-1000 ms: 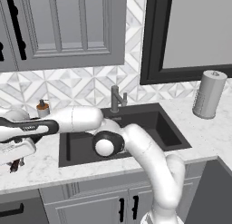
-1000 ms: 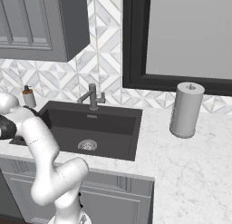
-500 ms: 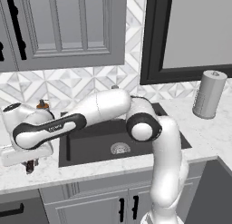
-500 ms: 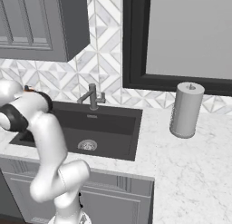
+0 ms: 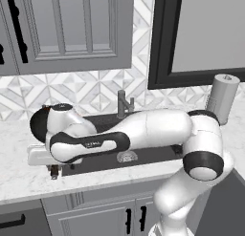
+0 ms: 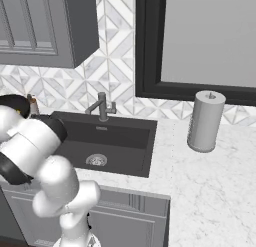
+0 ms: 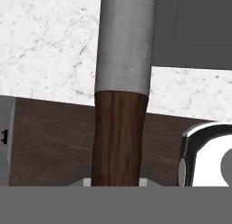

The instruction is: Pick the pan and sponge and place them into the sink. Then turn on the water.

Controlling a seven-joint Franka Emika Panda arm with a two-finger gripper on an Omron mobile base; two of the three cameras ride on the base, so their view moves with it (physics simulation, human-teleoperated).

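My gripper (image 5: pixel 52 168) hangs over the counter's front edge left of the sink (image 5: pixel 153 155) and is shut on the pan's handle. In the hand view the reddish-brown handle (image 7: pixel 119 137) runs up between the hidden fingertips into the grey metal neck (image 7: pixel 125 41). A black round shape (image 5: pixel 36 126) behind the hand looks like the pan's bowl, dark at the left edge of the right base view too (image 6: pixel 11 102). The black sink (image 6: pixel 122 138) has a steel drain (image 6: pixel 96 160) and a grey faucet (image 6: pixel 102 107). The sponge and the water are out of view.
My white forearm lies across the front of the sink. A grey paper towel roll (image 5: pixel 224 95) stands on the counter right of it (image 6: pixel 205 121). A small brown bottle (image 6: pixel 33 105) stands at the back left. Grey wall cabinets hang above.
The arm has folded and swung across the sink's front. The hand has shifted a little to the right along the left counter edge, still holding the handle.
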